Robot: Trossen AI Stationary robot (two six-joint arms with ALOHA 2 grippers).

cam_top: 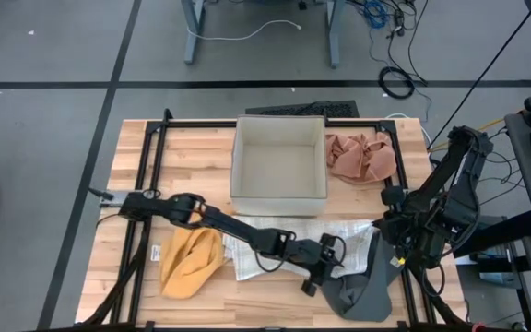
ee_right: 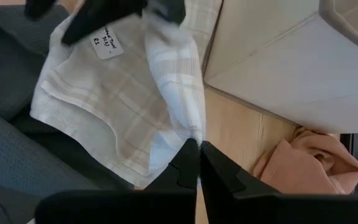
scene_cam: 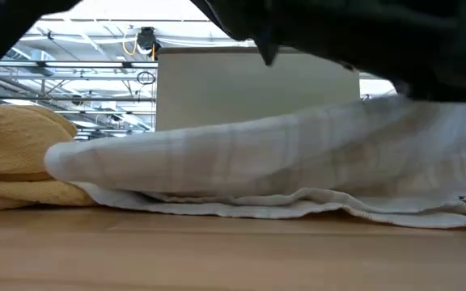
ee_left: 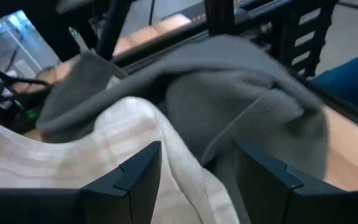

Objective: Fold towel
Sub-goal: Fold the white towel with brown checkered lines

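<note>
white towel [cam_top: 275, 242]: soft, light, floppy; grab a corner | left gripper [cam_top: 325, 269]: spread at its 3 o'clock edge | right gripper [ee_right: 197, 149]: pressed together, pinching its corner

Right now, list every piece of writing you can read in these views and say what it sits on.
White tag sewn on the white plaid towel: handwritten, too small to read for certain.
Grey towel, orange towel, pink towel, box: no text visible.

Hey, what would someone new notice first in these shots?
Probably the left gripper, jaws open, reaching across the table's front over the white checked towel toward a grey cloth. The right gripper is shut on that towel's edge. A yellow towel lies front-left, behind it an empty white bin.
</note>
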